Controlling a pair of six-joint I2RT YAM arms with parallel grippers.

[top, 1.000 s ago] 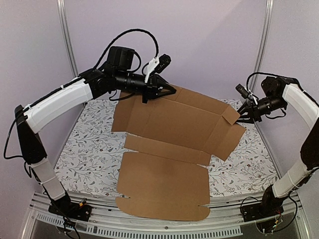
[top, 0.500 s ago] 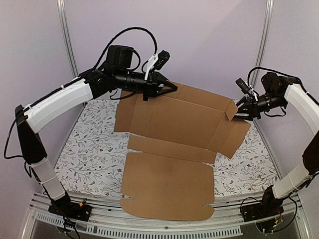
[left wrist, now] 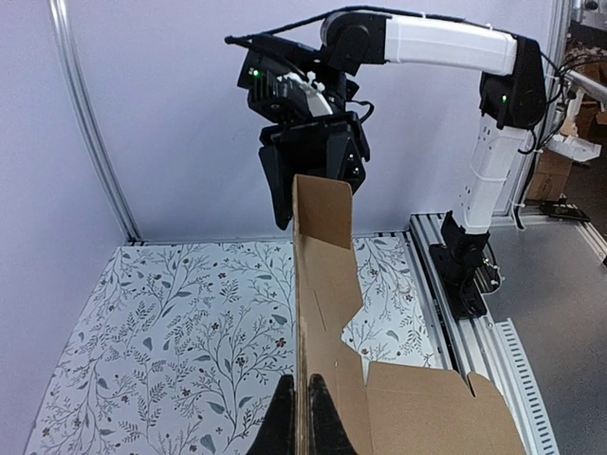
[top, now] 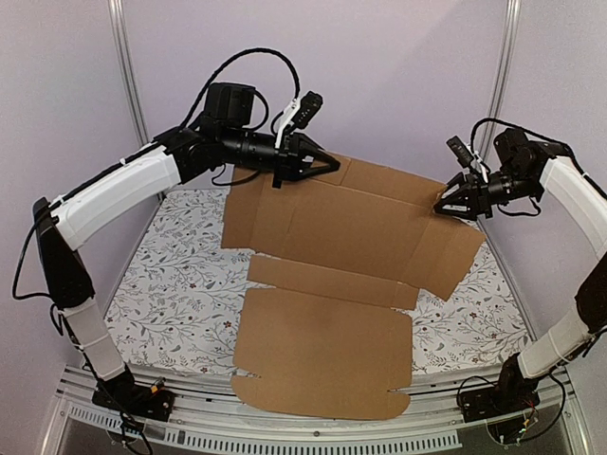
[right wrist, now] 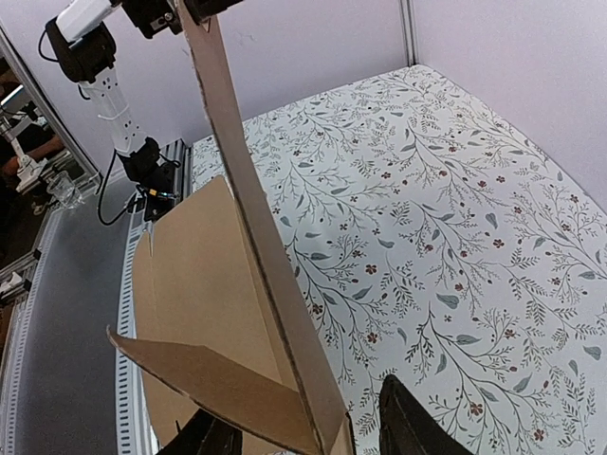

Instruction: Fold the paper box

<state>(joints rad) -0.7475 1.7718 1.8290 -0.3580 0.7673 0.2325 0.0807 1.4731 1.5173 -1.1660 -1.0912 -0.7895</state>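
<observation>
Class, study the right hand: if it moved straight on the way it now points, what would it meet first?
The paper box: its raised edge stands between the open fingers of the right hand, so the board would probably slide deeper in, though depth is hard to judge.

paper box [top: 327, 232]: brown corrugated cardboard, matt, faintly fibrous; raw cut edges
table cover [top: 166, 275]: smooth matt sheet, floral print; cloth or vinyl, cannot tell
arm shells [top: 114, 194]: white plastic, smooth, slight sheen
arm joints [top: 57, 265]: black, matt
cables [top: 251, 55]: black, rubbery
frame rail [top: 199, 408]: bare metal, ribbed, dull shine
walls [top: 398, 76]: pale lilac, flat matt
</observation>
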